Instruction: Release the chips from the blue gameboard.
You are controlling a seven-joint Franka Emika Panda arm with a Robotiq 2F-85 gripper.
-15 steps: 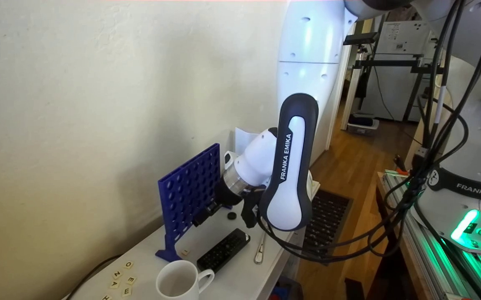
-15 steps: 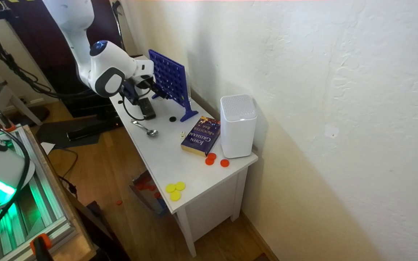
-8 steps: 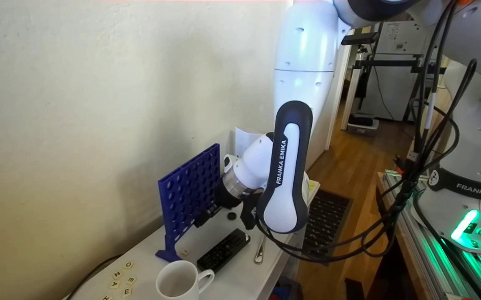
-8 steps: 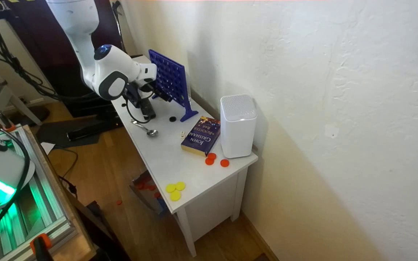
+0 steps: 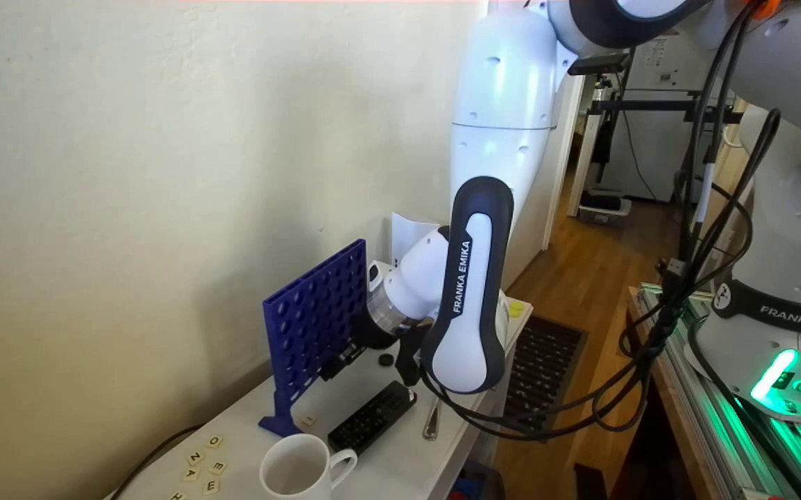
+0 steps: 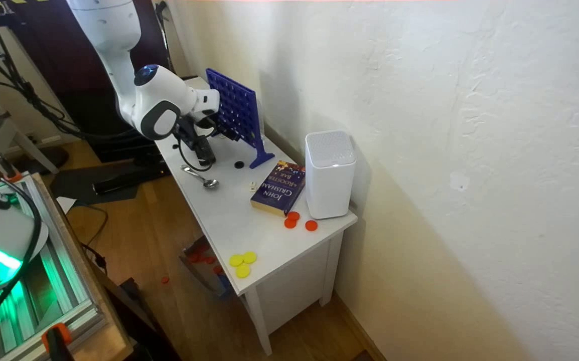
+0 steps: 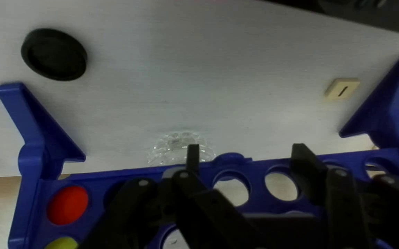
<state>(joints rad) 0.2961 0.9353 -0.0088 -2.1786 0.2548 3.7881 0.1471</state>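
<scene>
The blue gameboard stands upright near the wall in both exterior views. In the wrist view its lower edge, feet and bottom holes show. A red chip and part of a yellow chip sit in its holes at the left. Other holes beside them look empty; many are hidden by the fingers. My gripper is open, its fingers apart with nothing between them, in front of the board's lower edge. Whether it touches the board I cannot tell. Red chips and yellow chips lie on the table.
A black disc, a remote control, a spoon and a letter tile lie before the board. A clear object is by its lower edge. A mug, a book and a white box stand nearby.
The arm has moved down and closer to the blue gameboard, with the gripper still at the board's front. The board and the things on the table have not moved.
</scene>
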